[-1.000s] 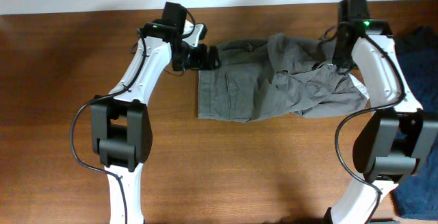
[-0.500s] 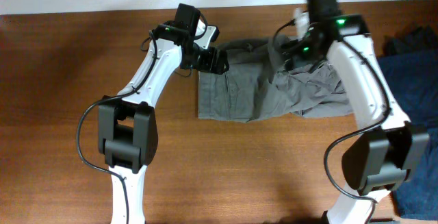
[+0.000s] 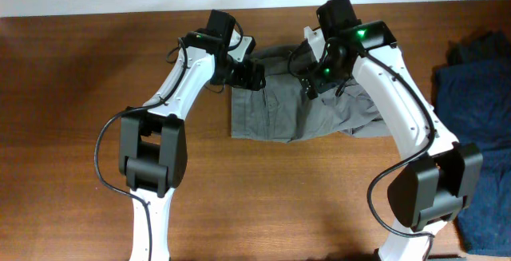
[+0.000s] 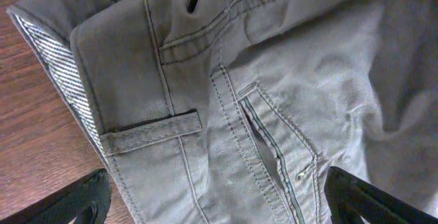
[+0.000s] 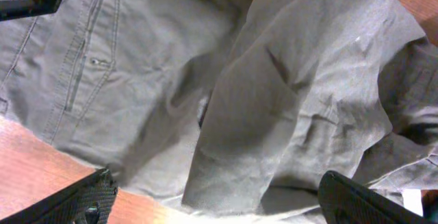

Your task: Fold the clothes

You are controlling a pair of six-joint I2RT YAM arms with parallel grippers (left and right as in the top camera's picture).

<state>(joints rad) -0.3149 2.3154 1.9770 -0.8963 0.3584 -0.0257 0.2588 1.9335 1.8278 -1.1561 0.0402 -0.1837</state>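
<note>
the wooden table [image 3: 80, 133] carries the grey clothes [image 3: 271, 113] flat at the waistband end and rumpled at the other, so i'd guess both arms hover there hunting for an edge to lift. the left gripper [image 3: 246, 73] has its fingers [image 4: 82, 196] spread wide, with the belt loop [image 4: 154, 129] and pocket slit [image 4: 274, 148] between and beneath them. the right gripper [image 3: 315, 81] is likewise wide apart, a creased fold [image 5: 253, 114] under the gap, nothing pinched.
</note>
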